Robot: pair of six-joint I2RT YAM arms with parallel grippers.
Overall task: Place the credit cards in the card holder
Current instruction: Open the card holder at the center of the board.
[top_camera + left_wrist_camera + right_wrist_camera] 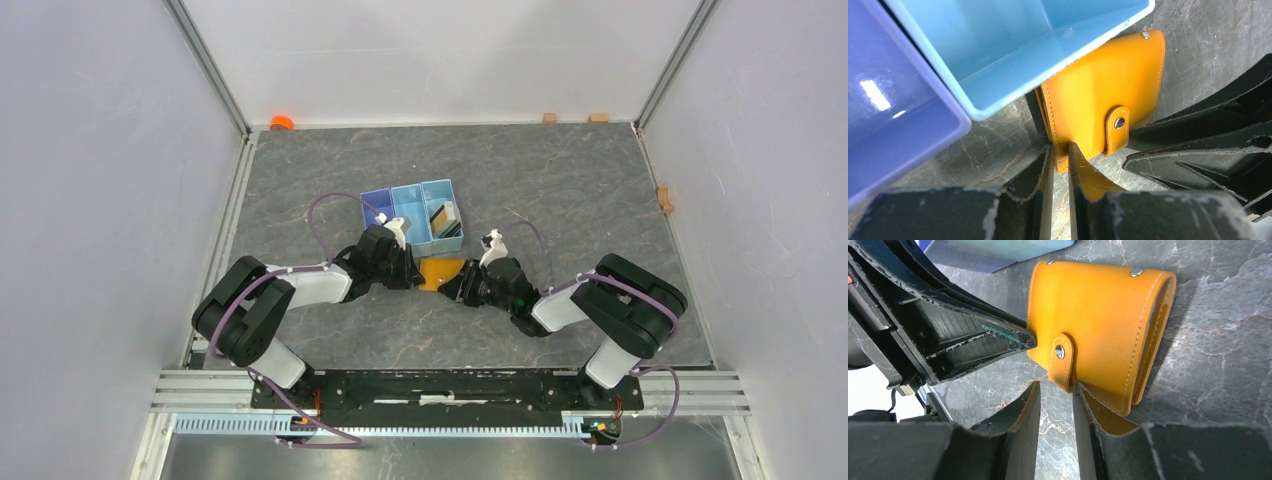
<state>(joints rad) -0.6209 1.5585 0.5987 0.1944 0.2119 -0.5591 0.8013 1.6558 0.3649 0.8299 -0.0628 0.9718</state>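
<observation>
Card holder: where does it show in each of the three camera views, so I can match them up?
Top external: card holder at centre, just below the tray.
Left wrist: card holder right of centre, beside the tray's corner.
Right wrist: card holder upper centre, tray at the top edge.
Shared landmark: the blue tray.

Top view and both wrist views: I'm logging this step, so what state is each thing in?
card holder: folded shut, lying flat on the table by the tray.
clasp tab: snapped down.
credit cards: in the tray's rightmost compartment, seen from the top view.
tray: middle compartment empty.
left gripper: jaws narrow, astride the holder's corner; grip unclear.
right gripper: jaws apart, astride the clasp tab.
</observation>
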